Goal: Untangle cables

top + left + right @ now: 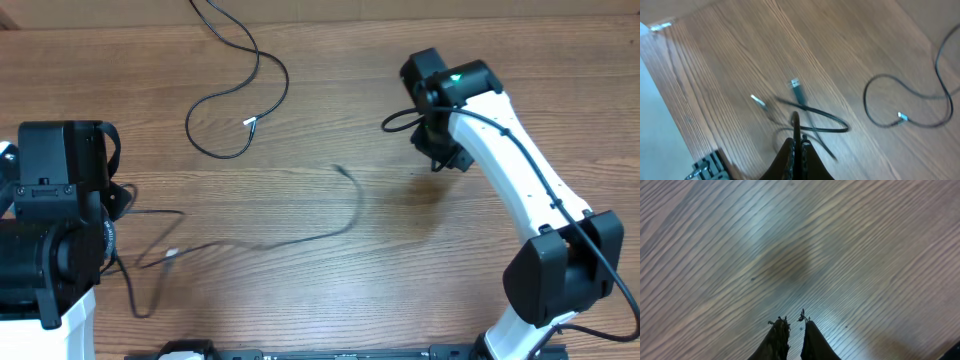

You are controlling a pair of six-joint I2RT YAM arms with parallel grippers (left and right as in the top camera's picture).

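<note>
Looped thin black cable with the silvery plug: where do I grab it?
The looped thin black cable lies flat on the wooden table, so bring the right tool straight down and pinch just behind its silvery plug.

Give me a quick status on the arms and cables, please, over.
Left gripper shut on the long cable. Right gripper barely open, empty, over the table. Looped cable lies apart, far side. Nothing in the way.
</note>
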